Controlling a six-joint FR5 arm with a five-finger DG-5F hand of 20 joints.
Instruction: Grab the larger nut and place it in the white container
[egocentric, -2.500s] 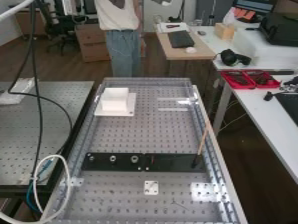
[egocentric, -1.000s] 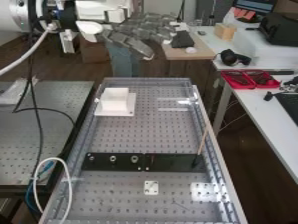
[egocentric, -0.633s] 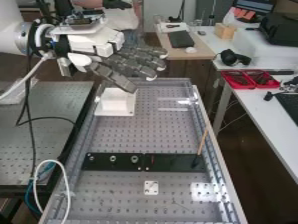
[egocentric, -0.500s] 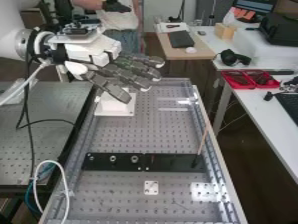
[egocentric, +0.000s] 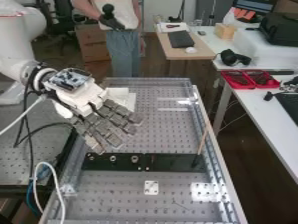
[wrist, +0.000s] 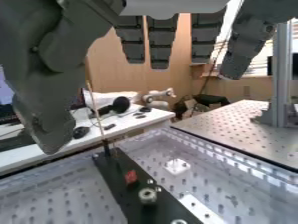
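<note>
1. Larger nut (egocentric: 113, 158): found on the flat black bar (egocentric: 174, 163), between smaller nut (egocentric: 91, 158) and bearing (egocentric: 134, 159). The row likely keeps each part upright and apart, so one can be pinched without its neighbours.
2. Bar: lies across the tabletop (egocentric: 166, 131), nearer its near edge than its far edge, presumably to give every part a fixed pick-up spot.
3. Hand (egocentric: 101, 124): released, fingers extended and slanting down, nothing seen in its grasp. It hangs above the tabletop's left side, between container and bar. This posture appears meant to leave room for thumb and fingers to close round the nut.
4. White container (egocentric: 125, 96): stands near the tabletop's far left corner, partly behind the hand. Judged set back so that a carried nut travels clear of the row.
5. Stage: approach; nut not yet grasped. The next move calls for lowering over the nut and a narrow pinch.
6. Risk: broad fingers could knock the smaller nut or bearing, both close beside it.
7. Wooden stick (egocentric: 202, 141): rises at the bar's right end, near the tabletop's right edge, away from the nuts.
</note>
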